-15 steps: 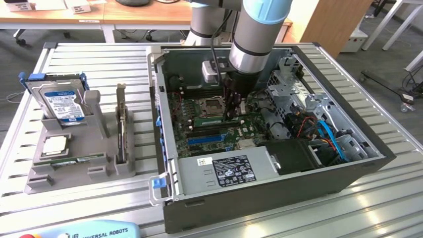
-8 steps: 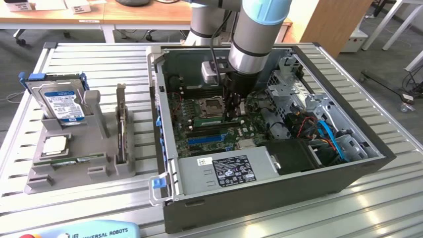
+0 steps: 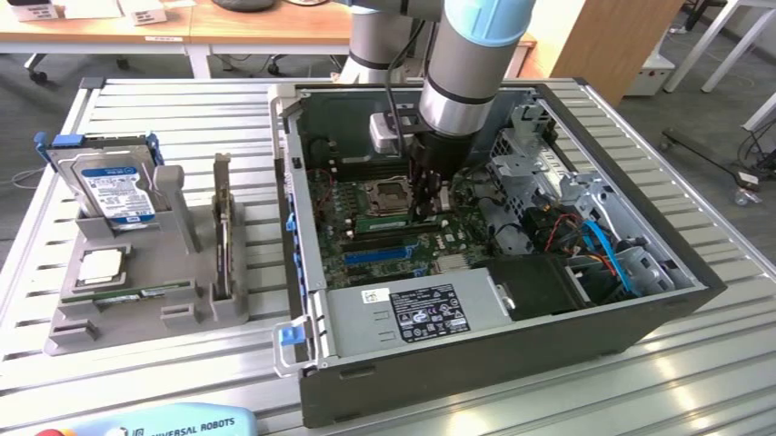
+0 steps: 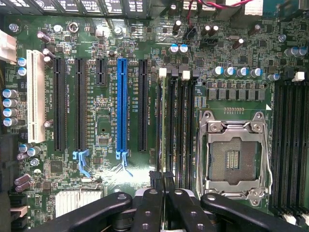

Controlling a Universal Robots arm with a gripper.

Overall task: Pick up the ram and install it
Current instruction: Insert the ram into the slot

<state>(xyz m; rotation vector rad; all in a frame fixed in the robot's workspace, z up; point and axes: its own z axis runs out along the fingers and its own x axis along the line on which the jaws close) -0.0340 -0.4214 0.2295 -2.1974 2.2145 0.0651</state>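
The ram appears edge-on as a thin green strip standing along a memory slot, just beside the processor socket. My gripper is shut on its near end, with the black fingertips pressed close together around the board's edge. From the exterior view, the gripper reaches straight down into the open computer case, onto the motherboard next to the socket. How deep the ram sits in the slot cannot be told.
A grey parts tray at the exterior view's left holds a hard drive, a square silver chip, an upright dark card and a narrow green board. Drive cage, cables and power supply crowd the case.
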